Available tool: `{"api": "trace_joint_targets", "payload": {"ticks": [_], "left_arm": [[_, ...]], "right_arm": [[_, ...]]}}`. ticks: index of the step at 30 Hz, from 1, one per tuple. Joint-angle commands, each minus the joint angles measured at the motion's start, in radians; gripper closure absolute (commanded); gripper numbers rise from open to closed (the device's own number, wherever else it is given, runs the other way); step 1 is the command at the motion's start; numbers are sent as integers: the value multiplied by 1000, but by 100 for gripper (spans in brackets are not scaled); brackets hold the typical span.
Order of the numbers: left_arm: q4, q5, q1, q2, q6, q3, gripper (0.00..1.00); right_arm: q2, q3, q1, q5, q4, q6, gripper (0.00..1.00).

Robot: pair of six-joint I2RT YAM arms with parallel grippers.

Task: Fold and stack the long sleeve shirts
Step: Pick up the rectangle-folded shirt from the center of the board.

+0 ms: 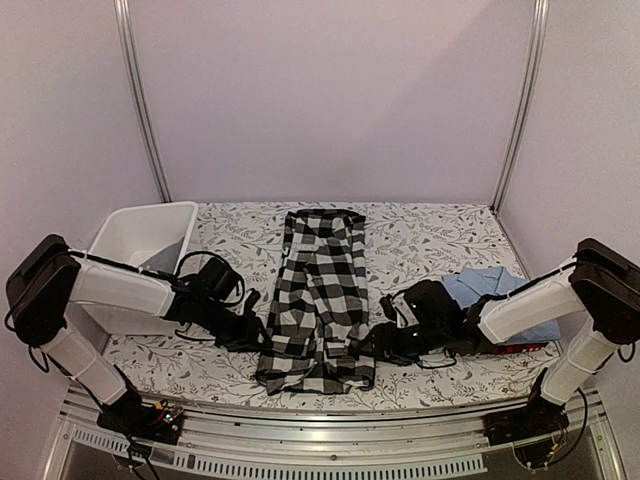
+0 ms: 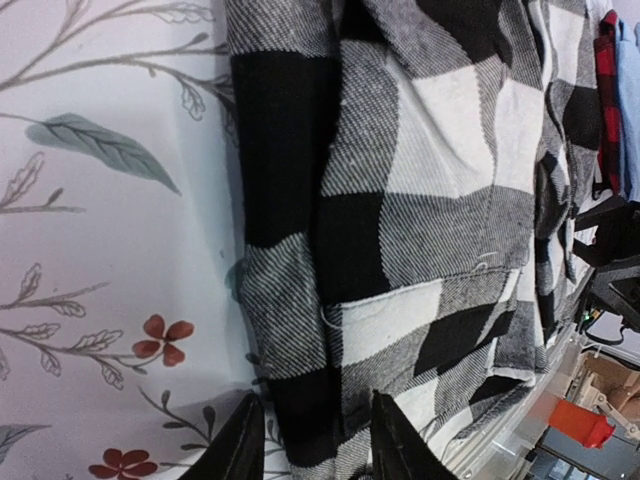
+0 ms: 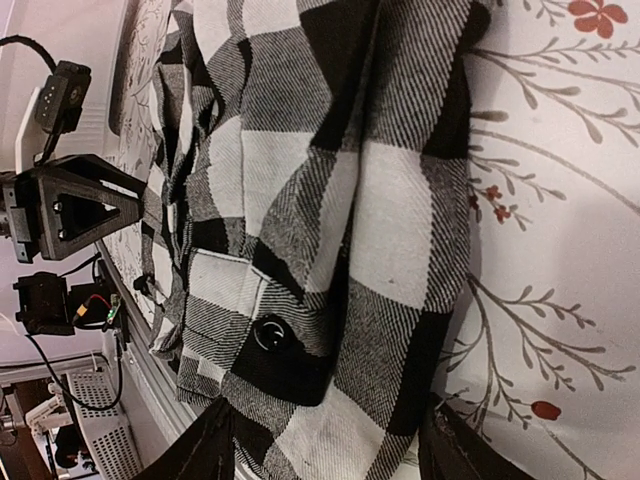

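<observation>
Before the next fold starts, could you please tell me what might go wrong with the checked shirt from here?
1. The checked shirt lies in loose layers. The left gripper and right gripper straddle its near side edges and may catch only some layers, so the fold could open when lifted.
2. The light blue shirt lies close behind the right gripper, so a swing might drag it.

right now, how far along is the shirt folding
Done: the checked shirt is folded lengthwise into a narrow strip. In hand: the left hand and right hand straddle its near side edges. Left: fold it shorter and stack it. The blue shirt lies over the red shirt at the right; whether they are folded I cannot tell.
</observation>
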Motion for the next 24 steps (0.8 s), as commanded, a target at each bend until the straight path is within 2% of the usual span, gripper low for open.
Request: {"api": "trace_joint_targets", "payload": {"ticks": [1,15,18,24], "left_arm": [[27,5,11,26,8,6,66],[54,110,8,62,3,7,83],[52,119,8,54,3,11,86],[46,144,8,21,-1,16,94]], "right_arm": [[46,6,-6,0,25,24,40],[139,66,-6,-16,63,81,56],[153,70,-6,-23,67,91,64],[130,60,2,-26,60,109,90]]}}
